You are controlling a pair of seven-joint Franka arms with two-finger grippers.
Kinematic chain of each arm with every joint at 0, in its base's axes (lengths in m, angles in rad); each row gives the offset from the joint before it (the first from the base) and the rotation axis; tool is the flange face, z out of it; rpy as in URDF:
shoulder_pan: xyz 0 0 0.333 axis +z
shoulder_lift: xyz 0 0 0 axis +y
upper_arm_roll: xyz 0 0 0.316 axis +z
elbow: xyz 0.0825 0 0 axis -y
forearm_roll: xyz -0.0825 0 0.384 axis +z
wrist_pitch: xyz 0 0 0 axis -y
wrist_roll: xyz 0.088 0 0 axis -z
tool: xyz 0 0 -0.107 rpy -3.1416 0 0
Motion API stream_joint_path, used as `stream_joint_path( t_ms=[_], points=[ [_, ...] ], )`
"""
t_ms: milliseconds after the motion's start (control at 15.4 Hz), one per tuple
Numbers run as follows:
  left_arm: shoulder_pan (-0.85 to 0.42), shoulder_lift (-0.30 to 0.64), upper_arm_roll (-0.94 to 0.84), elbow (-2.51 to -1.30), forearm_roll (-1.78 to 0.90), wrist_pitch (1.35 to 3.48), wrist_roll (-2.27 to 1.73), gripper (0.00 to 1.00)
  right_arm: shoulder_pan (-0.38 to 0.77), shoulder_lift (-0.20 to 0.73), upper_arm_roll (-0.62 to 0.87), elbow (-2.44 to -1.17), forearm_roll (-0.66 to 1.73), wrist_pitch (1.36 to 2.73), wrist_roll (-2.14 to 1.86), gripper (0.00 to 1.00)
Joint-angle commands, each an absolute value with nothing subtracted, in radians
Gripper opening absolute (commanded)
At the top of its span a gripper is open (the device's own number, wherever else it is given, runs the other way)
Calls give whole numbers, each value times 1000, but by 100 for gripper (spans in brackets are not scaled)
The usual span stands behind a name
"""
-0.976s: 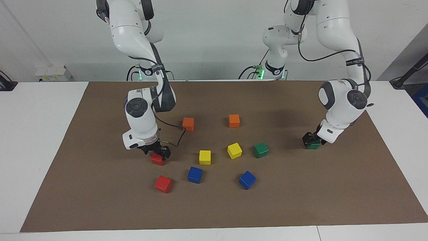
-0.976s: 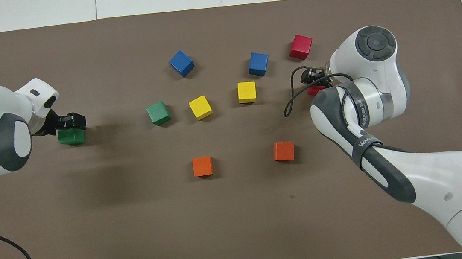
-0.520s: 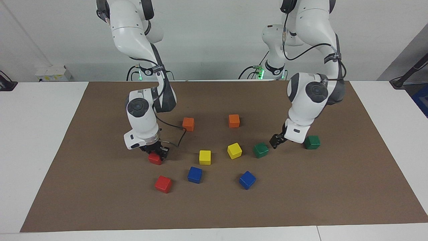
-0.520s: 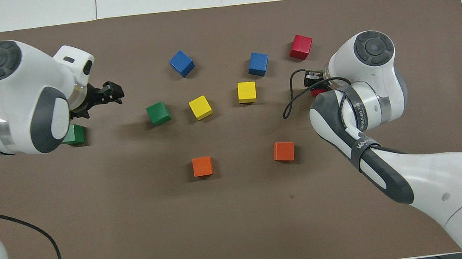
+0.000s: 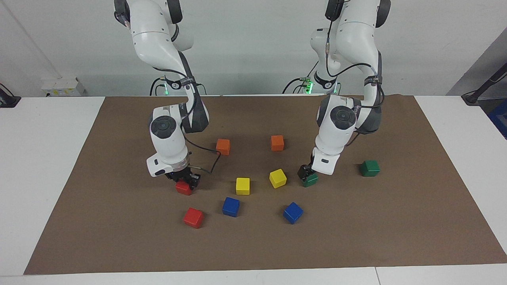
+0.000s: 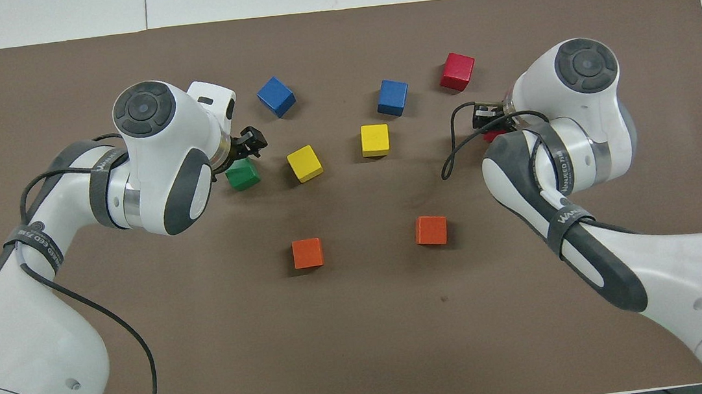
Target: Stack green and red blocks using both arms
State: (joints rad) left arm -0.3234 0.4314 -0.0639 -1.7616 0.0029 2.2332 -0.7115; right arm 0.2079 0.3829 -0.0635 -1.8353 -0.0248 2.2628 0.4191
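Two orange cubes (image 5: pixel 223 146) (nearest the robots), two yellow cubes (image 5: pixel 243 186), two blue cubes (image 5: pixel 231 206), brown mat (image 5: pixel 356 237)

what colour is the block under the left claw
Green. The left claw is down at a green block beside a yellow one; the facing view shows it best.
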Motion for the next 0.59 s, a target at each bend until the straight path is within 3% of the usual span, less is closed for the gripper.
stream_joint_path(
  t_ms=[0, 195, 390, 455, 520],
  points=[
    [-342, 430, -48, -1831, 5, 2328, -724, 100, 137, 289, -54, -1873, -35, 2198, 263, 0],
    [-342, 430, -48, -1841, 5, 2335, -724, 100, 74, 236, -54, -1969, -35, 2245, 112, 0],
    [-344, 429, -48, -1861, 5, 2362, -735, 100, 26, 206, -54, -2092, -35, 2409, -35, 0],
    [-345, 430, -48, -1858, 5, 2355, -773, 64, 17, 203, -54, -2120, -35, 2457, -55, 0],
    [-348, 430, -48, -1849, 5, 2327, -811, 1, 12, 206, -54, -2126, -35, 2492, -69, 0]
  ],
)
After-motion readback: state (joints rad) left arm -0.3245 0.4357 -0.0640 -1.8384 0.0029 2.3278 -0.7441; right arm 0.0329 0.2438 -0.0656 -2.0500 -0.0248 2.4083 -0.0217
